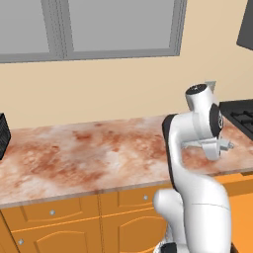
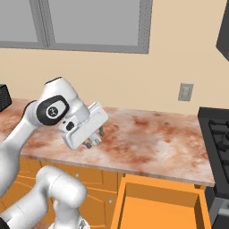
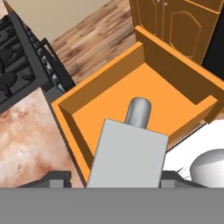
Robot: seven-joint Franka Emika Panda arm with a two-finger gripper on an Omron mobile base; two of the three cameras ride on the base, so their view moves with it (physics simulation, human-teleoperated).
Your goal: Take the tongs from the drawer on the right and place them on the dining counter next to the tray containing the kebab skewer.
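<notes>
In the hand view the light-grey tongs (image 3: pixel 131 148) stand between my gripper's (image 3: pixel 116 180) two dark fingertips, rounded end pointing away, and the jaws are closed on them. Below the tongs lies the open orange drawer (image 3: pixel 109 94), with nothing lying in it. The right base view has the gripper (image 2: pixel 94 137) lifted above the marbled wall worktop (image 2: pixel 147 134), to the left of and higher than the pulled-out drawer (image 2: pixel 156 203). From the left base view the hand (image 1: pixel 223 145) is seen side-on near the arm's top. The dining counter, the tray and the kebab skewer are out of view.
A black stove (image 2: pixel 219 134) borders the worktop on the right, just past the drawer. A wall outlet (image 2: pixel 185 91) sits above the worktop. A dark object (image 1: pixel 2 134) stands at the worktop's far left. Closed orange cabinet doors (image 1: pixel 64 227) run below it.
</notes>
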